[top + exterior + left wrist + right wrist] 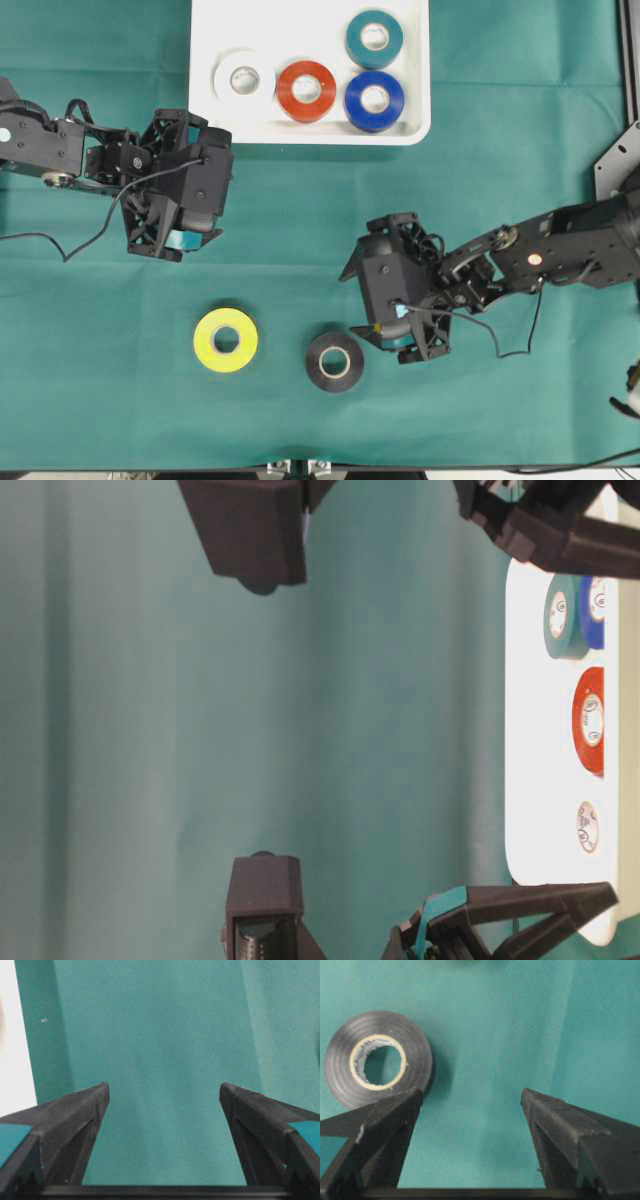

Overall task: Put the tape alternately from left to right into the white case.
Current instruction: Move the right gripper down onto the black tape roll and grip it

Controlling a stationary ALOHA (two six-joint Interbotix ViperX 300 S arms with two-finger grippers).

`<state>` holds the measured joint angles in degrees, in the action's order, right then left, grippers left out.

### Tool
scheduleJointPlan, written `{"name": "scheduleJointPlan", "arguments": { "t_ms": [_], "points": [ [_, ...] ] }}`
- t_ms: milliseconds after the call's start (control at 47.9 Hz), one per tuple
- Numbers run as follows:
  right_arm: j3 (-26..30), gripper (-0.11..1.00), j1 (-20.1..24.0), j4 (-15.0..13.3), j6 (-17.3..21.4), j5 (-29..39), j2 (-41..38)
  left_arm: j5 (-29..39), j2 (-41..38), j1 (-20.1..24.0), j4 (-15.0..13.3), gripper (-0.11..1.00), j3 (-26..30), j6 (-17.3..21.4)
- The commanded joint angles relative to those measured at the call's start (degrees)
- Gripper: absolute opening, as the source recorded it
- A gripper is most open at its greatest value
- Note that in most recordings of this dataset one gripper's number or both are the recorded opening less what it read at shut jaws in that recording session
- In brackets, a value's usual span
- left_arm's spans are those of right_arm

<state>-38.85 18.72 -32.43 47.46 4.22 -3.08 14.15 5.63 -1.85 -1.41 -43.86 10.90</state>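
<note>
Overhead, I read the right gripper (372,332) nearest the lens, jaws wide and empty, just right of the black roll (334,361); the yellow roll (225,340) lies further left, below the left gripper (190,238), also wide and empty. Four rolls sit in the white case (415,130). Table-level view: open green cloth (300,730) separates both arms. Left wrist view: mostly bare cloth, the white case's edge at left. Right wrist view: the black roll (377,1059) lies flat, offset left of the gap, beside the left finger (395,1110).
</note>
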Motion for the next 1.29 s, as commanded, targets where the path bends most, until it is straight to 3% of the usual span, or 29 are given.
{"name": "scheduleJointPlan", "arguments": {
  "t_ms": [0, 668, 1128, 1274],
  "points": [
    [1.9, 0.87, 0.6, 0.2, 0.1, 0.2, 0.0, -0.4, 1.3, -0.3, -0.2, 0.65, 0.4, 0.0],
    [8.7, 0.87, 3.4, 0.2, 0.2, 0.4, -8.6, -1.5, 1.3, -0.3, -0.2, 0.65, 0.4, 0.0],
    [9.1, 0.86, 3.3, 0.2, 0.2, 2.0, -10.2, -1.5, 1.3, -0.3, -0.2, 0.65, 0.3, 0.0],
    [9.1, 0.81, 3.4, 0.2, 0.2, 2.0, -10.5, -1.5, 1.3, -0.3, -0.2, 0.65, 0.4, 0.0]
  ]
}}
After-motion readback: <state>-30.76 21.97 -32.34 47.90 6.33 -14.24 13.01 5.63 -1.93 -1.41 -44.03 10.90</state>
